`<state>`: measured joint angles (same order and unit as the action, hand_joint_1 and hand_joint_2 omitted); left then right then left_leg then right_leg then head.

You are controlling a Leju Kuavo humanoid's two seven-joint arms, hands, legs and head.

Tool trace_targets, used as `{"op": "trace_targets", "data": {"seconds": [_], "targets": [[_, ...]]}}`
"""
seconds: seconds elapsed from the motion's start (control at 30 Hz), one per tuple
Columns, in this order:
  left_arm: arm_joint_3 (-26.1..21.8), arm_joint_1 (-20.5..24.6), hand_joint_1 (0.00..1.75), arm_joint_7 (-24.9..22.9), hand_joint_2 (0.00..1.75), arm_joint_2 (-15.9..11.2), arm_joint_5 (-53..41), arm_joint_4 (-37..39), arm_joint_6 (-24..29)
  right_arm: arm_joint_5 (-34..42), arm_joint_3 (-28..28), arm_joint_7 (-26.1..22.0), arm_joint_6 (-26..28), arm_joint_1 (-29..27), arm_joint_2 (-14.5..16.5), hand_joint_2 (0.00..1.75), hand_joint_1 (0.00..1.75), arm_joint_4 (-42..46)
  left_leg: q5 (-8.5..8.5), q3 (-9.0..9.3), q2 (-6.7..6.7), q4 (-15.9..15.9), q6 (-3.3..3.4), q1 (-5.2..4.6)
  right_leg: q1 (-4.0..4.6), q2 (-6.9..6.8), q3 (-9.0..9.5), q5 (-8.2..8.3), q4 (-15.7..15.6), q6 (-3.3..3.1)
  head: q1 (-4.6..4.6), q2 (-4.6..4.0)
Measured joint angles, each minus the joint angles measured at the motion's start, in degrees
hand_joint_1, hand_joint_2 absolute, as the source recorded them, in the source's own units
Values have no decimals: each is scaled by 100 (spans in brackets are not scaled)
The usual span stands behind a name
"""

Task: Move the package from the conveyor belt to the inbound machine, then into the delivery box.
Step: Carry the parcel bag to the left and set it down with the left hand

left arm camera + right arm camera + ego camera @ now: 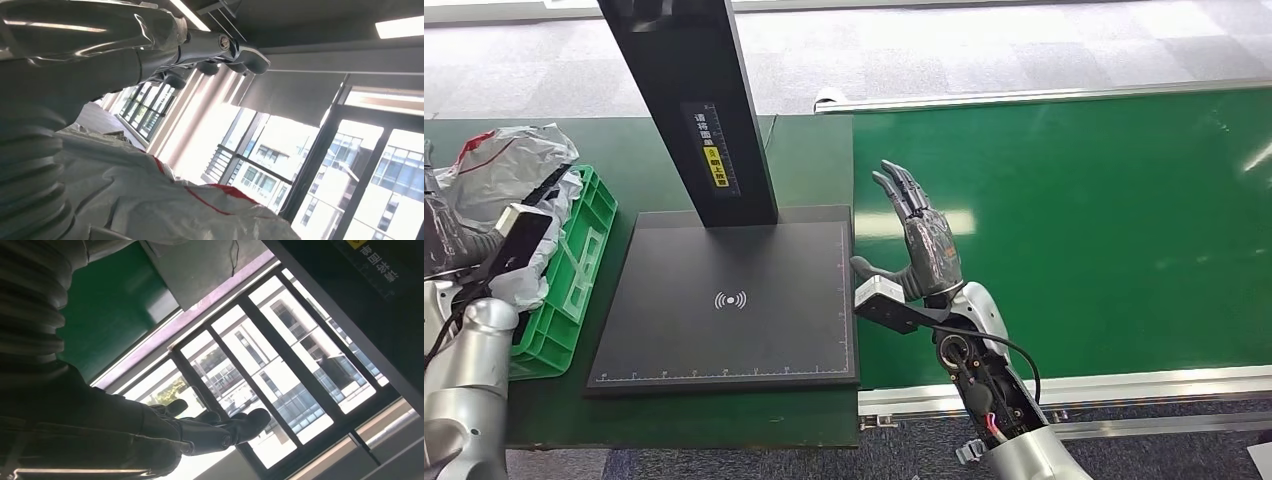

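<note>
The package (509,165), a crumpled grey-white plastic bag with red marks, lies in the green delivery crate (589,245) at the far left. My left hand (442,240) is at the picture's left edge beside the bag. In the left wrist view its fingers (220,50) stretch out straight above the bag (165,200) without closing on it. My right hand (919,235) stands upright and open over the left end of the green conveyor belt (1074,230), holding nothing; its dark fingers (225,427) are spread in the right wrist view.
The black inbound machine's flat plate (724,300) lies bare between crate and belt, and its dark post (694,100) rises at the back. A metal rail (1064,385) edges the belt's near side. Grey carpet lies beyond.
</note>
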<state>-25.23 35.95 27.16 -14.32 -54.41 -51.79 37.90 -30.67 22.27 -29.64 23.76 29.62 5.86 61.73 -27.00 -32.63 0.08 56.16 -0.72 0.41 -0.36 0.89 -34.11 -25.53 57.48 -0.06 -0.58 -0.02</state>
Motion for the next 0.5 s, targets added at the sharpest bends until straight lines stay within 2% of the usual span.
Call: {"op": "trace_targets", "data": {"seconds": [0.07, 0.2, 0.27, 0.37, 0.5], "targets": [[-41, -63, 0, 17, 175, 98, 25, -228, 0, 0, 9, -3, 3, 0, 0, 175, 0, -10, 0, 0, -2, -1, 0, 2, 2, -1, -2, 0, 0, -1, 1, 0], [-118, -122, 0, 312, 0, 238, 219, -481, -1, 15, 39, -4, 27, 0, -1, 175, 0, -28, 1, 0, -3, -1, -1, 8, 7, -1, -1, -1, 1, -1, 1, 0], [-197, -131, 0, 683, 0, 346, 353, -588, -1, 43, 45, -6, 54, 0, -4, 175, 0, -33, 1, 0, -3, -1, -1, 8, 7, -2, 1, 0, 1, -1, 1, 0], [-441, -165, 0, 1141, 0, 607, 47, -919, 0, 85, 54, -19, 81, 1, -7, 175, 0, -43, 1, -1, -4, 0, -1, 7, 5, -3, 3, 0, 2, -1, 3, 0], [-759, -221, 0, 1274, 0, 898, 59, -1438, -1, 108, 74, -39, 113, -1, -11, 175, 0, -54, 0, -2, 1, 0, 0, 4, 2, 1, 0, 0, 1, -1, 2, 0]]}}
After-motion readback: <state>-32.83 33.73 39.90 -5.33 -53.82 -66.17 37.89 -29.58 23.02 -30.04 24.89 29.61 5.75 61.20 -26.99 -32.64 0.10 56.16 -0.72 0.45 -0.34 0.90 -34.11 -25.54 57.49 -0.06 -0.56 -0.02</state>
